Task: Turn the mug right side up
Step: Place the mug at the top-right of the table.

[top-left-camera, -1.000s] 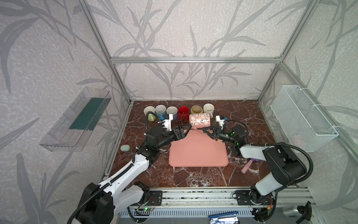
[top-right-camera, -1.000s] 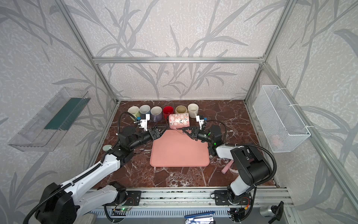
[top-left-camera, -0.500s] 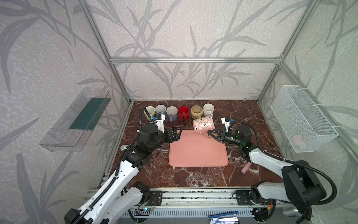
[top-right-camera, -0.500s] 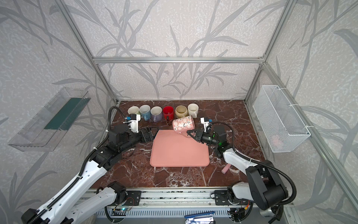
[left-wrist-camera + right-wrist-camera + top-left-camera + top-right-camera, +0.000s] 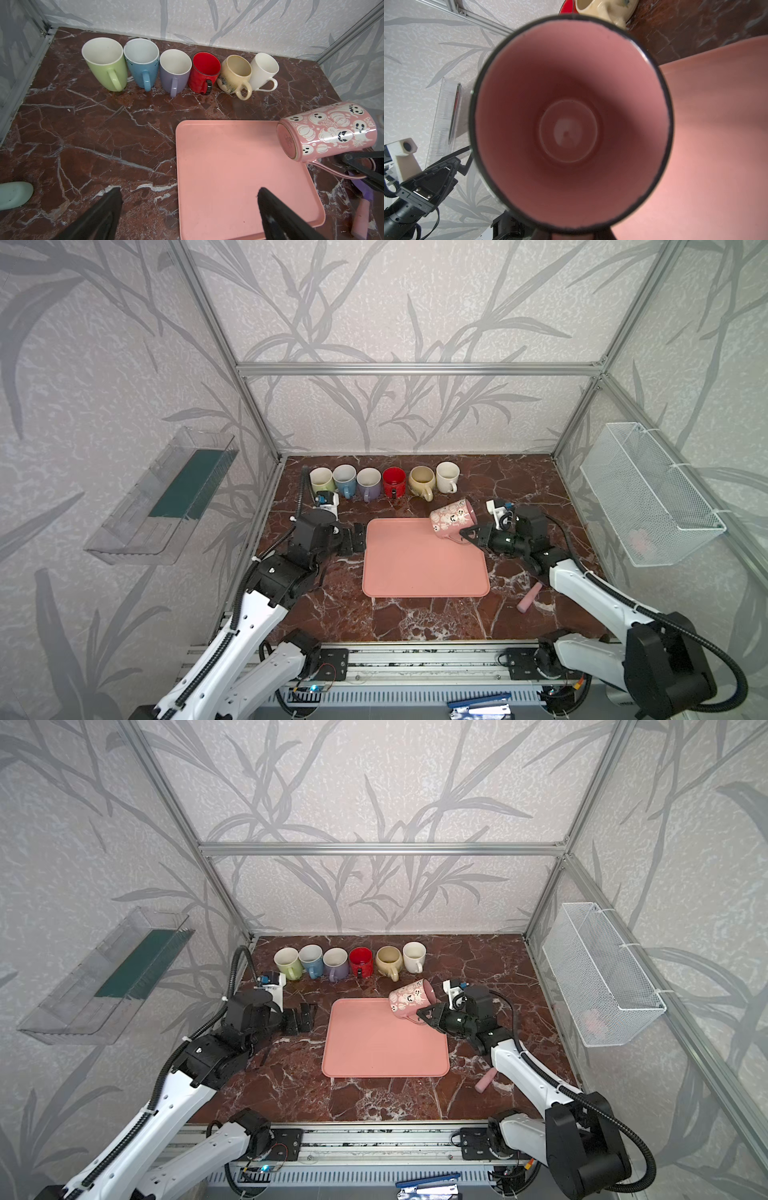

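Observation:
The mug (image 5: 452, 517) (image 5: 410, 1000) is pink with white ghosts and pumpkins. It hangs tilted on its side over the back right corner of the pink tray (image 5: 415, 572) (image 5: 374, 1052). Its base (image 5: 287, 141) faces left and its mouth faces my right wrist camera, which looks straight into the pink inside (image 5: 571, 124). My right gripper (image 5: 467, 536) (image 5: 427, 1013) is shut on the mug's handle (image 5: 332, 171). My left gripper (image 5: 355, 538) (image 5: 301, 1017) (image 5: 189, 191) stands open and empty just left of the tray.
Several upright mugs (image 5: 386, 483) (image 5: 176, 70) line the back of the marble table. A pink stick (image 5: 529, 597) lies right of the tray, and a mint object (image 5: 14, 194) lies at the left. A wire basket (image 5: 648, 493) and a clear shelf (image 5: 162, 497) hang on the side walls.
My left gripper has pulled back to the left. The right gripper has lowered the mug, turned it and drawn it slightly right.

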